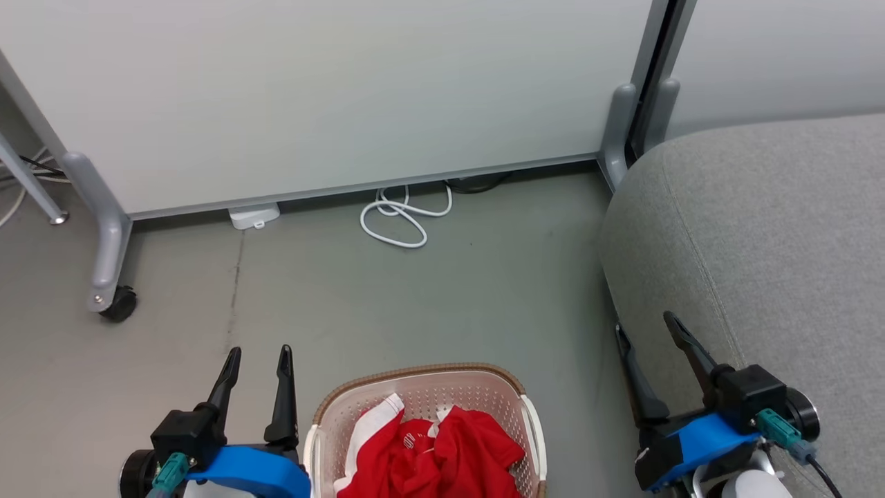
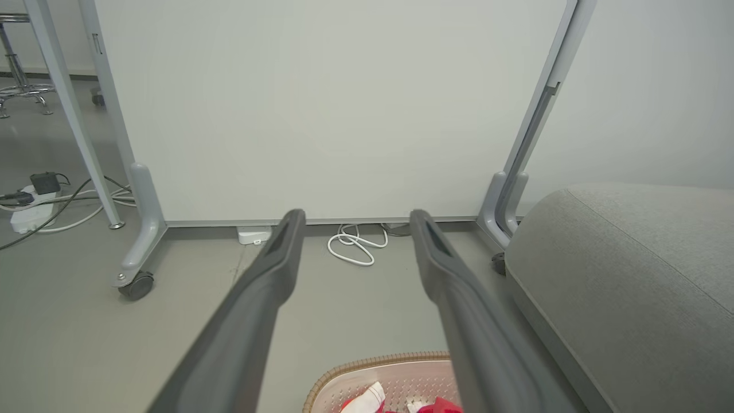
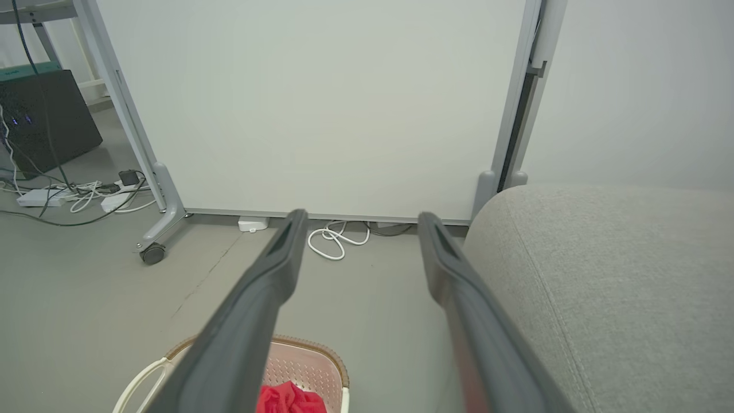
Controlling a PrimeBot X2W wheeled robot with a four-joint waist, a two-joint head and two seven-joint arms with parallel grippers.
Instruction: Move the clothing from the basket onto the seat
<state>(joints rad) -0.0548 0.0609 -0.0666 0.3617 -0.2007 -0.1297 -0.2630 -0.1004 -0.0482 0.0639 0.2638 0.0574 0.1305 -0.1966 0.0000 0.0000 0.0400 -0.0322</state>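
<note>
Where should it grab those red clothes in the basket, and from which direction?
Probably a raised fold atop the clothes, from straight above: the basket walls close off the sides, and the crumpled heap offers folds to pinch.

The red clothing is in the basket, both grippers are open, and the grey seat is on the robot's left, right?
No: the head view shows the seat on the robot's right. The rest holds: the clothing is in the basket, and the left gripper and right gripper are open.
</note>
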